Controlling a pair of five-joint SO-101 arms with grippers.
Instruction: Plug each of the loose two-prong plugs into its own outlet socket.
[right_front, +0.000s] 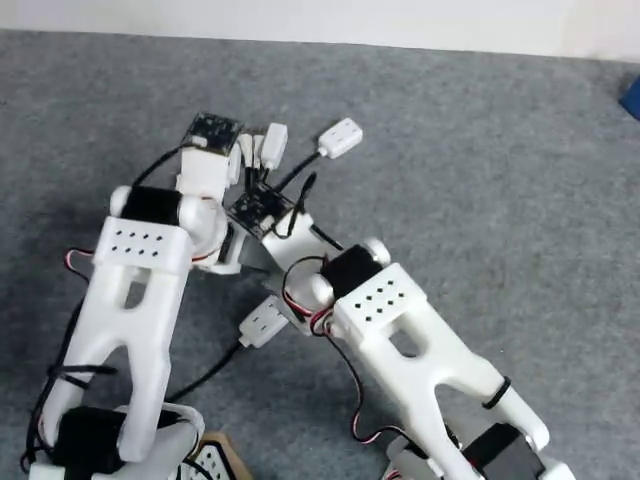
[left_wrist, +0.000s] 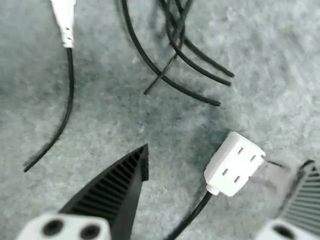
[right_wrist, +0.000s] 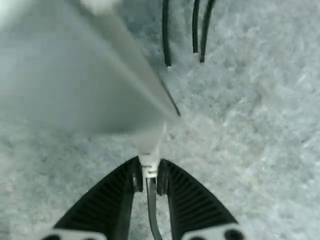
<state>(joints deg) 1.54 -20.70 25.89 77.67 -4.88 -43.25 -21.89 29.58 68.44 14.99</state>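
**Grey mat, right arm gripping a plug, left arm's fingers apart over a socket**

Right gripper (right_wrist: 149, 175) is clamped tight on a white plastic plug end (right_wrist: 149, 156). The plug's thin black cable (right_wrist: 151, 210) passes between the black ribbed fingers (right_wrist: 117, 197). Prongs can't be made out, and a blurred white shape (right_wrist: 75, 70) sits just ahead.

Left gripper (left_wrist: 222, 159) is spread wide and grasps nothing. A white rectangular outlet socket block with four slots (left_wrist: 234, 162) lies on the grey fuzzy table cover (left_wrist: 100, 115) between its fingers, nearer one of them. Contact can't be told. Loose black cable ends (left_wrist: 190, 60) lie just beyond.

From the high view, both arms meet over mid-table. A second white socket block (right_front: 340, 137) lies on the far side, and a third white socket block (right_front: 263, 320) lies between the two arms.
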